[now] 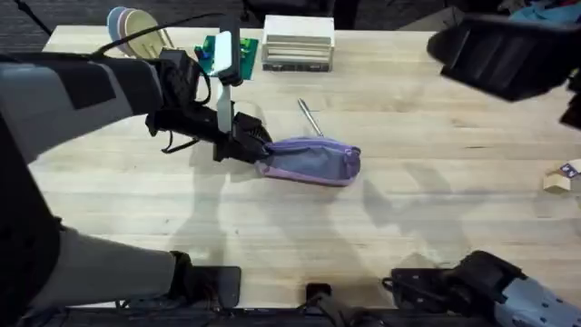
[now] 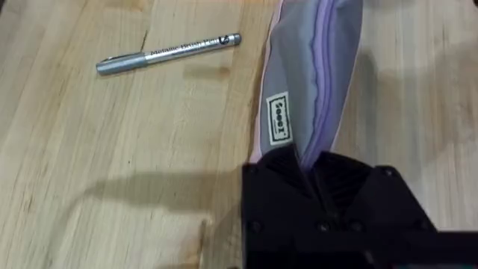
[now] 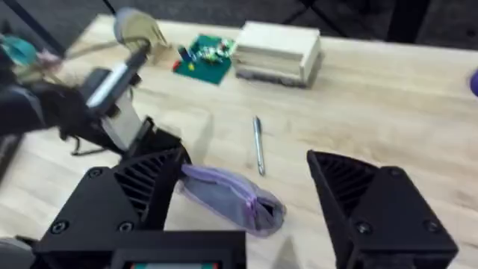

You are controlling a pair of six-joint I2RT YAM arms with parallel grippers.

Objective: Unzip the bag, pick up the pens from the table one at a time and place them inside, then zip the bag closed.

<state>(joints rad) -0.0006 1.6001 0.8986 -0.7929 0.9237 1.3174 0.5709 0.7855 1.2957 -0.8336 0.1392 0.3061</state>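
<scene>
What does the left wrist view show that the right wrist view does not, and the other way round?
The left wrist view alone shows the printed lettering on the pen and the white label on the bag, whose end the left gripper pinches. The right wrist view alone shows the open right gripper, the cream box and the green board. Both show bag, pen and table.

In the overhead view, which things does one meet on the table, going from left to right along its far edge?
Stack of plates → green item → cream box.
</scene>
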